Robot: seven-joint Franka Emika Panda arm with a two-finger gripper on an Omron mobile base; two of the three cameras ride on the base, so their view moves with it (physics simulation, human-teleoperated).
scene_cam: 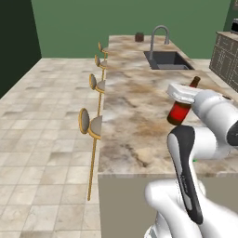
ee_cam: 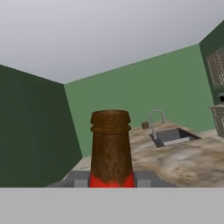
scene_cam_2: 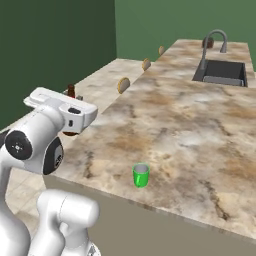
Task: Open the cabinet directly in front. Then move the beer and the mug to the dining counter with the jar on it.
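My gripper (scene_cam: 182, 101) is shut on the beer (scene_cam: 178, 113), a dark brown bottle with a red label, held tilted above the dining counter (scene_cam: 135, 116) near its front right part. In the hand view the bottle neck (ee_cam: 110, 144) rises between grey finger pads (ee_cam: 80, 180). From the right base view, the beer (scene_cam_2: 70, 91) is mostly hidden behind my hand, at the counter's left edge. The green mug (scene_cam_2: 141, 175) stands upright on the counter near its front edge. The dark jar (scene_cam: 139, 36) sits at the counter's far end, by the faucet. The cabinet is at the right edge of the hand view.
A dark sink (scene_cam: 168, 60) with an arched steel faucet (scene_cam: 158, 37) is set into the far half of the counter. Gold-framed stools (scene_cam: 90, 123) line its left side over tiled floor. Panelled units (scene_cam: 225, 56) stand to the right.
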